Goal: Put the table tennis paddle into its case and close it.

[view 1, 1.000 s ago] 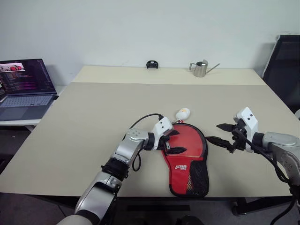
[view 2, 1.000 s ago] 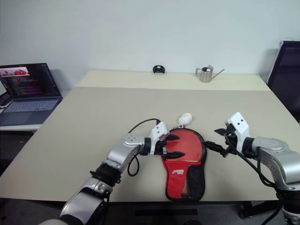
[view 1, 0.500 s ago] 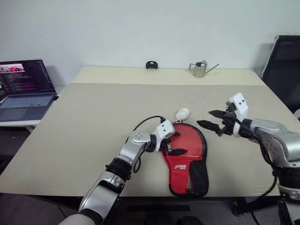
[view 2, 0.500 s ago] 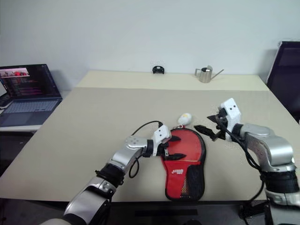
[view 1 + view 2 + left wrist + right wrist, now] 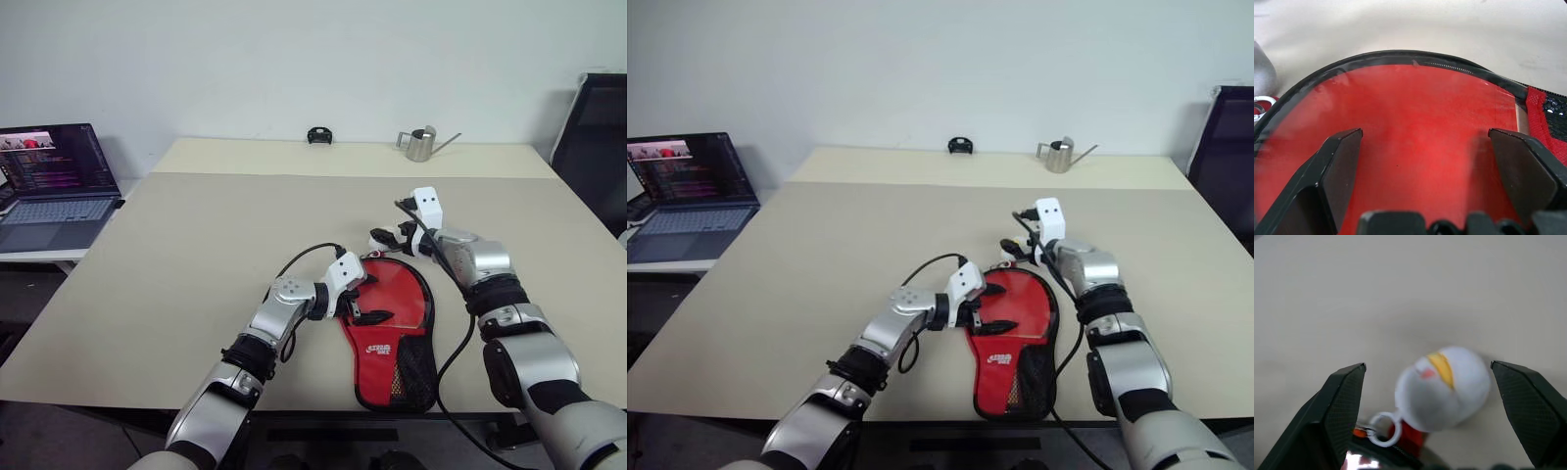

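Near the front edge of the beige table [image 5: 176,255], the case [image 5: 392,338] is lying flat, red logo side up, its round end pointing away from the robot and its mesh-pocket end toward the table edge. The table tennis paddle [image 5: 1415,127] is sitting inside it, its red rubber face showing through the open round end, ringed by the black zipper edge. The left gripper [image 5: 364,298] is hovering over the left part of that round end, its two black fingers standing wide apart with nothing between them. A small white plush charm [image 5: 1442,387] with a yellow mark is lying on the table just beyond the case's top, tied to it by a white ring. The right gripper [image 5: 384,239] is reaching right at this charm, fingers spread on either side and not touching it. Farther back, a metal watering can [image 5: 421,143] and a small black object [image 5: 317,135] are sitting by the wall; a laptop [image 5: 54,181] is standing open at left.
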`<state>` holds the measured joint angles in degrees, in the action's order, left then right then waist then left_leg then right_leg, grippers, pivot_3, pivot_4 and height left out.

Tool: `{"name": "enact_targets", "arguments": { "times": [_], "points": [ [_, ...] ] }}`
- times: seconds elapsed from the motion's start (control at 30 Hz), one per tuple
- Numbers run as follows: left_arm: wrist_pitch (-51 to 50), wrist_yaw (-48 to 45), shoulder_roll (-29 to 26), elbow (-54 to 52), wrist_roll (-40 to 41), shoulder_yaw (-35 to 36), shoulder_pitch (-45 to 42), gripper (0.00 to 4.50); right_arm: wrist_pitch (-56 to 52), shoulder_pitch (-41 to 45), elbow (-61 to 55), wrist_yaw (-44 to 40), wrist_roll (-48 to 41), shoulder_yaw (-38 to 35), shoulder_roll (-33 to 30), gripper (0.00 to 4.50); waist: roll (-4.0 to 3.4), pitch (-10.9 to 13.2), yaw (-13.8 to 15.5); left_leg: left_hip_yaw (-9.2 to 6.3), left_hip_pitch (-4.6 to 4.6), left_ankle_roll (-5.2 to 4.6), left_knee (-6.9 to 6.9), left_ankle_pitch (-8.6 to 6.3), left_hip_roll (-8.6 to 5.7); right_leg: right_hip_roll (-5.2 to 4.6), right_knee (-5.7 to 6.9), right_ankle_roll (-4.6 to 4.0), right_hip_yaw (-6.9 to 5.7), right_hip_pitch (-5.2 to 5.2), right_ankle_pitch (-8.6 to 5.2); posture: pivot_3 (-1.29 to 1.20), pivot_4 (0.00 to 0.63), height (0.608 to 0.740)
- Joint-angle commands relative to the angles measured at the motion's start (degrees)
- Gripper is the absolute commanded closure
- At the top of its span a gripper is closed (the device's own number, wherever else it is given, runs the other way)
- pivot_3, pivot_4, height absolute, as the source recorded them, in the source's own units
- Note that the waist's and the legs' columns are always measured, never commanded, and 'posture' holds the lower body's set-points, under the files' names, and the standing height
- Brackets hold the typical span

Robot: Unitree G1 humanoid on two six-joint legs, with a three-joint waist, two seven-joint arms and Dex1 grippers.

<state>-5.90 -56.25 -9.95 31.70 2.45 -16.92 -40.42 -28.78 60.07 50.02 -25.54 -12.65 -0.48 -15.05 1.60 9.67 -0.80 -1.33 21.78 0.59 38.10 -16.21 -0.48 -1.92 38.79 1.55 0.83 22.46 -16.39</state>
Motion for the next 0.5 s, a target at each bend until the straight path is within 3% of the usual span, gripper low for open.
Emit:
{"name": "enact_targets", "arguments": {
  "times": [0.03, 0.2, 0.5],
  "points": [
    [-1.42, 0.4, -0.02, -0.09, -1.1, -1.09, 2.0, 0.03, 8.97, 4.84, 7.72, 1.32, 2.18, -1.13, 1.55, 0.0, -0.01, -0.01, -0.23, 0.0, 0.0, 0.0, 0.0, 0.0, 0.0, 0.0, 0.01, 0.0, 0.0, 0.01, 0.0, 0.0, 0.15, 0.74],
    [-2.22, 0.75, -0.27, -1.39, -1.08, -1.2, 2.68, 0.03, 14.62, 7.0, 15.12, 2.33, 3.82, -1.86, 3.91, 0.0, -0.03, -0.02, -0.34, -0.01, 0.0, 0.0, 0.0, 0.0, 0.0, -0.02, 0.03, 0.0, -0.01, 0.01, 0.0, 0.0, 0.15, 0.74],
    [-2.84, 1.27, -0.76, -2.5, -1.27, -1.35, 3.55, 0.03, 20.31, 6.96, 18.55, 3.92, 9.52, 0.64, 6.03, 0.0, -0.07, -0.04, -0.83, -0.01, -0.01, 0.01, 0.0, 0.0, 0.0, -0.03, 0.06, 0.0, 0.0, 0.01, 0.0, 0.0, 0.15, 0.74]
  ]
}}
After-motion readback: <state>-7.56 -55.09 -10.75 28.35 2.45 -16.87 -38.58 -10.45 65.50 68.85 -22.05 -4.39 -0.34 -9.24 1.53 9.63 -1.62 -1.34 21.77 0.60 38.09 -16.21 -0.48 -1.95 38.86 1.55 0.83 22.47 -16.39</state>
